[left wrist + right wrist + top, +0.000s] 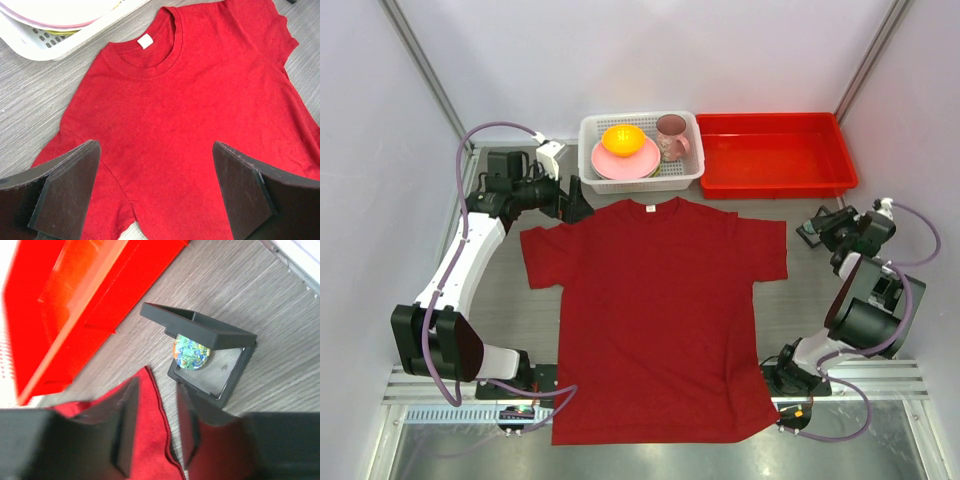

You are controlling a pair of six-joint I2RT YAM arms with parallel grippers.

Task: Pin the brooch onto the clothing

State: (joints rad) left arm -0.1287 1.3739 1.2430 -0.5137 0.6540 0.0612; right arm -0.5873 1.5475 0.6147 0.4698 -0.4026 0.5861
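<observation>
Dark red T-shirt (660, 310) flat on table, collar toward far side. Red tray (775, 150), white basket (590, 135) beyond collar. Left gripper (156, 146) above shirt's shoulder area, jaws wide, nothing held. Right gripper (157, 385) beside right-side sleeve edge, gap narrow, nothing between fingers. Open black box (220, 340) just beside that sleeve, with multicoloured round brooch (191, 352) inside.

Fixed overhead, close wrist views, shirt (660, 320) shared

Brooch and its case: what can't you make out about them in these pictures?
1. Right wrist view: the brooch has its top edge tucked under the lid of the case, and its back faces down, unseen.
2. Top view: the brooch is too small to see in detail, and the right hand hangs over part of the case.
3. Left wrist view: both lie outside the picture, which mostly shows the shirt.
</observation>
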